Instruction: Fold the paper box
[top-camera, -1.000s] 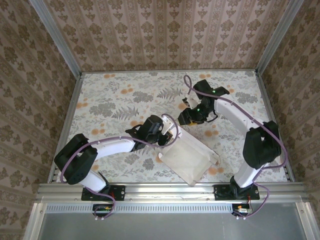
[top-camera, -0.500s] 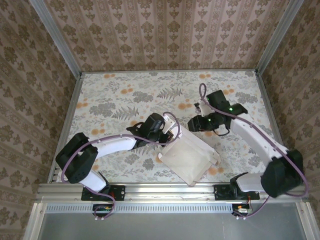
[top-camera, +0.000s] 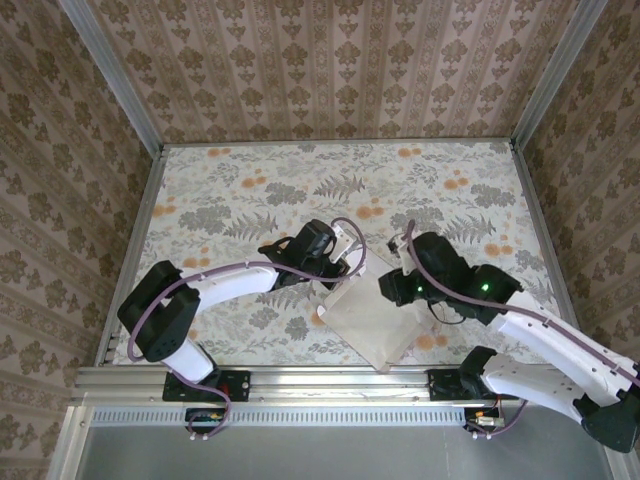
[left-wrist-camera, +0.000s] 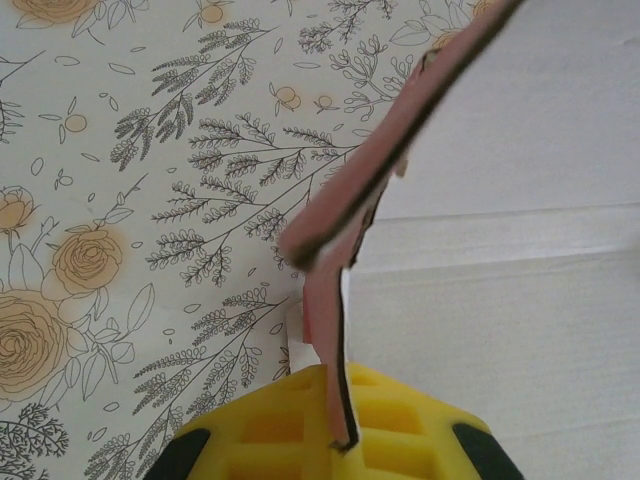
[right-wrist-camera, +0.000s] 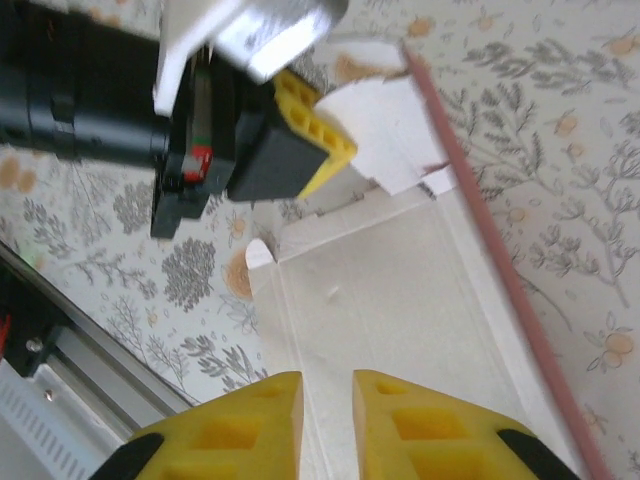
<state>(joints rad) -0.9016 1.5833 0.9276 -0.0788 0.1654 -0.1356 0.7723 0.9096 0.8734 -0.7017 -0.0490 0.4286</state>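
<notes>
The left gripper is pressed together on a flap of the paper box. In the left wrist view the thin pink card runs straight down into the yellow finger pad, with the flap standing up off the table and bent partway along. The right wrist view shows that gripper's black body and yellow finger at the box's far-left corner, with a pale tab against the finger. Behind the wrist, the left arm's white forearm lies low and stretches rightward across the table. It comes from a dark elbow near the left edge, which drops back to the base at the near-left rail.

The right gripper has its yellow fingers drawn close with a narrow slit between them and nothing visibly clamped. It sits above the box's pale inner face (whether it touches the card cannot be told). In the top view it sits at the box's far-right side, pointing left. Its forearm runs back to the right and nearer, to an elbow beyond the near-right corner.

The box lies opened out, pale side up and set at an angle, near the middle of the near edge. One pink edge runs along its right side.
</notes>
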